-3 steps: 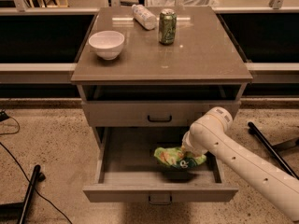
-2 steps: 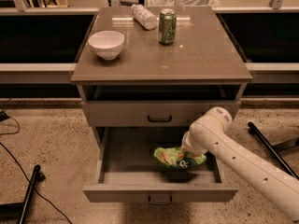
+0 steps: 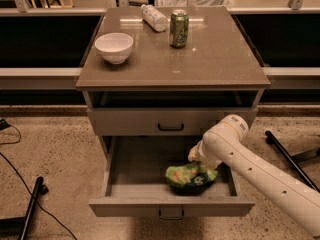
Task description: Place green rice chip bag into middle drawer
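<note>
The green rice chip bag (image 3: 186,174), crinkly light green with orange-yellow patches, lies inside the open middle drawer (image 3: 140,170), at its front right. The drawer is pulled far out below a shut drawer front (image 3: 171,121) with a black handle. My gripper (image 3: 206,159) is down in the drawer right at the bag, at the end of my white arm (image 3: 235,149), which reaches in from the lower right. The arm's wrist hides most of the gripper, and a dark part shows under the bag.
On the cabinet top (image 3: 215,59) stand a white bowl (image 3: 114,47) at the left, a green soda can (image 3: 179,28) and a lying plastic bottle (image 3: 153,17) at the back. Black stand legs (image 3: 30,209) and cables lie on the floor at the left, a black bar (image 3: 287,156) at the right.
</note>
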`<action>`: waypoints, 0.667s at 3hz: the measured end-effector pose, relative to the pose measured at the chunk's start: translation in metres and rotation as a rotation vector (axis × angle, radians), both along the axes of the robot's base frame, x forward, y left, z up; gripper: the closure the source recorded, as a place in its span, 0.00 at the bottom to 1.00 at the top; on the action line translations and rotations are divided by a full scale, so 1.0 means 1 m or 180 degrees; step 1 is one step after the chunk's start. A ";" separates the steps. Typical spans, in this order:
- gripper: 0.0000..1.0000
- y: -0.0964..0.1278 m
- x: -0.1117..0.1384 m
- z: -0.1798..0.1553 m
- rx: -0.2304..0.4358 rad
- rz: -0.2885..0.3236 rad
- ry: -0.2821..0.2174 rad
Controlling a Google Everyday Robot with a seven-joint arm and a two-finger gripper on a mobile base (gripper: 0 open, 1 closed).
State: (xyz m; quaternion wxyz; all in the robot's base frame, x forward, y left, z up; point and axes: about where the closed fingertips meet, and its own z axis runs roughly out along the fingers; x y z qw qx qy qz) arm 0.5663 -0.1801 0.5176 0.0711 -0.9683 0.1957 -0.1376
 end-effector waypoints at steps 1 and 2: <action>0.00 0.000 0.000 0.000 0.0000 0.0000 0.0000; 0.00 0.000 0.000 0.000 0.0000 0.0000 0.0000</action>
